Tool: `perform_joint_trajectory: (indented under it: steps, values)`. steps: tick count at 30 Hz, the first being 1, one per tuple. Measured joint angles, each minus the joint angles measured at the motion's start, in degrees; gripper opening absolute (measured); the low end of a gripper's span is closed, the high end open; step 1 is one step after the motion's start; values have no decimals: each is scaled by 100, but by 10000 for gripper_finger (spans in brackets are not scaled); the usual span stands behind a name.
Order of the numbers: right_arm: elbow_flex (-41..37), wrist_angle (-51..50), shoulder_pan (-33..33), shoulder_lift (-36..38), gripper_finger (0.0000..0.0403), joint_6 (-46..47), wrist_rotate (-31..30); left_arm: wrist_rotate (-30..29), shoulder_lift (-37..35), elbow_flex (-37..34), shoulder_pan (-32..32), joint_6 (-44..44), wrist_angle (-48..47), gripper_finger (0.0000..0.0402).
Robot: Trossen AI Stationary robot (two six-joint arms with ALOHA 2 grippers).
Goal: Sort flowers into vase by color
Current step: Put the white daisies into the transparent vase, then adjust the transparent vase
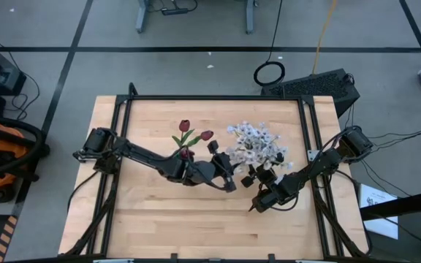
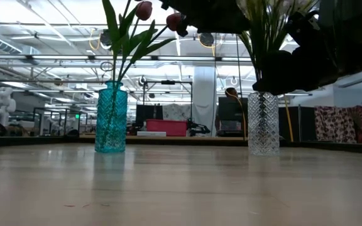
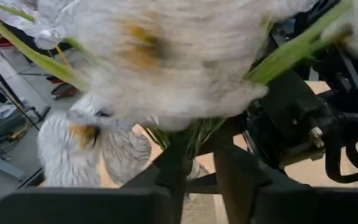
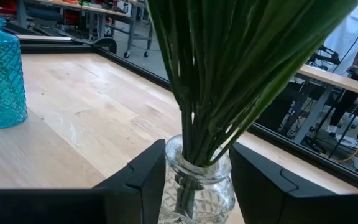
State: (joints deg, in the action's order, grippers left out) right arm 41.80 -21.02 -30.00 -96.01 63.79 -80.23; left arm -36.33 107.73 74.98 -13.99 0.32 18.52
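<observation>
At frame centre in the high view, the left gripper (image 1: 229, 175) hovers among the white flowers (image 1: 254, 145) standing in the clear vase (image 2: 263, 123); whether it grips anything, I cannot tell. The right gripper (image 4: 197, 168) brackets that vase's neck, jaws apart. Red flowers (image 1: 193, 134) stand in the blue vase (image 2: 111, 117). A snagged stem could tip the clear vase onto the table (image 1: 152, 212).

High view: overhead, straight down, whole table (image 1: 152, 212) in frame.
Low view: at tabletop level, facing across into the room; shares the blue vase (image 2: 111, 117) and clear vase (image 2: 263, 123) with the right wrist view.
Left wrist view: pressed close against the white blossoms (image 3: 166, 56).
Right wrist view: close to the clear vase, level over the table.
</observation>
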Motion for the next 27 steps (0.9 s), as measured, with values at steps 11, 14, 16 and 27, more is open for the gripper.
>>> perform_joint_trajectory:
  steps: [11, 14, 16, 27]
  values:
    - [0, -2, 0, 0, 157, -1, 20, -1207, -40, 0, -423, 3, -405, 251]
    - [0, -2, -2, 0, 157, 0, 23, -1502, -110, 0, -625, 4, -636, 281]
    - [0, 2, -9, 0, 157, 0, 22, -1596, -161, 0, -756, 4, -749, 288]
    - [0, 67, -55, 0, 248, 4, -16, -2399, -474, 0, -1195, -4, -1297, 290]
